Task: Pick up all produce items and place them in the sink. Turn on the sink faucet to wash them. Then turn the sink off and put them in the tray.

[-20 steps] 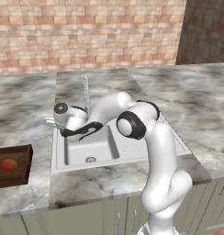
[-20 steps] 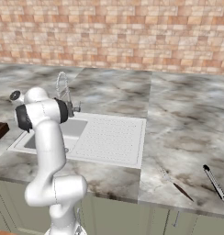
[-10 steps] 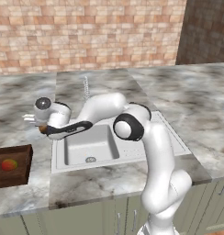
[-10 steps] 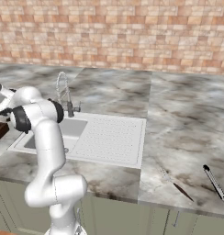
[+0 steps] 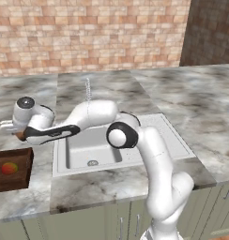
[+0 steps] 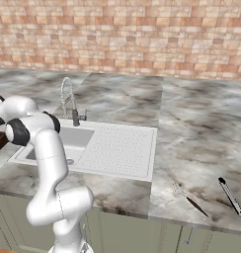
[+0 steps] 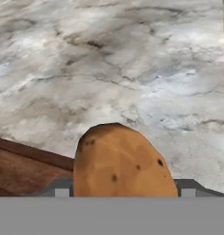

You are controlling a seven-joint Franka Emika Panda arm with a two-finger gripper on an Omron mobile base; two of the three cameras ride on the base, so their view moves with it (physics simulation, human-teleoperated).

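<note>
My gripper (image 5: 15,133) hangs over the marble counter left of the sink (image 5: 88,146), just beyond the far edge of the tray (image 5: 14,154). It is shut on the brown oval produce item (image 7: 120,160), which bulges between the fingertips in the hand view, with the tray's wooden wall (image 7: 26,153) below and to the left. The red-and-yellow-green fruit (image 5: 9,168) lies inside the tray. The basin holds nothing but its drain. The chrome sink faucet (image 5: 88,89) stands behind the basin, and I see no water running from it.
The dotted draining board (image 6: 120,148) lies right of the basin. A dark pen-like tool (image 6: 231,197) and a thin utensil (image 6: 191,201) lie on the counter at the far right. A brick wall runs behind the counter.
The arm has swung left from above the sink basin out over the counter to the tray's far edge, carrying the brown oval item.
</note>
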